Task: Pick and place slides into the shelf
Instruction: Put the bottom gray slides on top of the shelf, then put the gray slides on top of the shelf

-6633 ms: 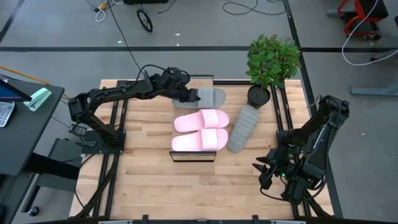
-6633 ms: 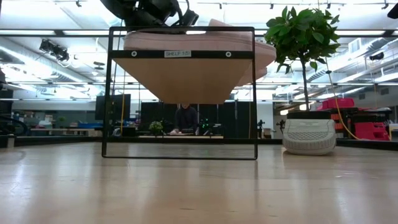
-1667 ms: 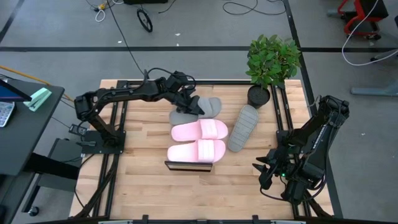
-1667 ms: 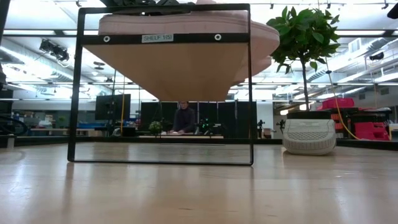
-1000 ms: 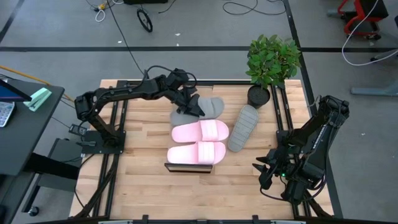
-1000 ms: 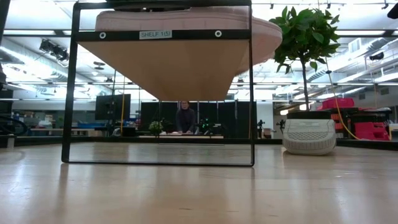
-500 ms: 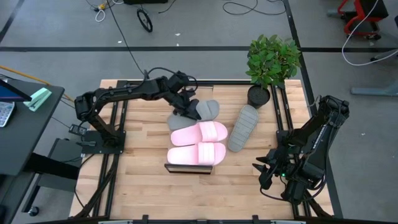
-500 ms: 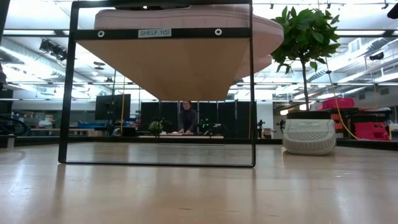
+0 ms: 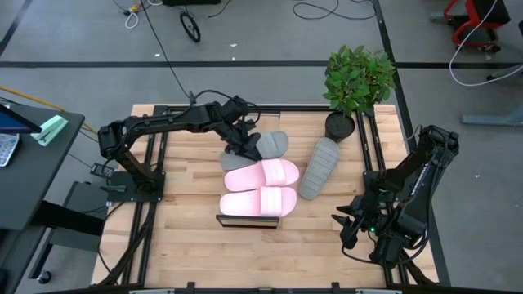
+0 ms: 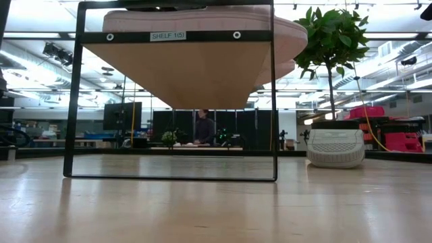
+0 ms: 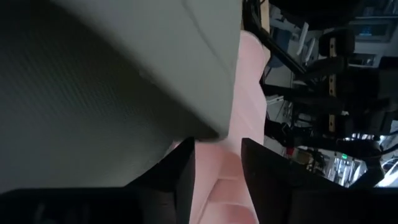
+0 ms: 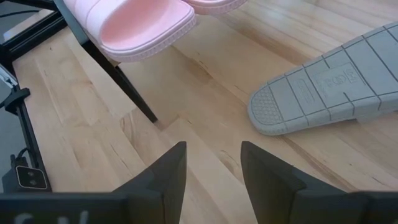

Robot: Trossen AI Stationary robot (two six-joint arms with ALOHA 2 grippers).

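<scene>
Left claw (image 9: 238, 140) down on the middle of a grey slide (image 9: 268, 144), at the far edge of the shelf (image 9: 248, 219). Cannot tell whether clamped on the foam or only bearing on it: in the left wrist view, nothing but the grey ribbed flank close up, with pink beyond it.

Just beside this claw, towards the table's middle, the first pink slide (image 9: 263, 172), lying flat across the shelf top. Past that one, farther from the claw, the second pink slide (image 9: 260, 201), parallel to it and overhanging the black frame. Well off to the claw's side, on the bare tabletop (image 9: 188, 237), the other grey slide (image 9: 319, 167), flipped sole up, tread blocks showing.

Right claw (image 9: 346, 228) parked at its own corner, well apart from everything, standing agape with nothing in it.

Probably light to lift, being moulded foam: soft, springy, matte, with rounded edges and a broad arched strap. Likely to dent under a pinch and to bend if taken by one end only. Best taken across the strap, or by the sidewall near the middle, for balance. Fairly grippy against wood, so apt to drag its neighbours or nudge the thin metal rack rather than glide. Smooth plank top, slim black rails.
</scene>
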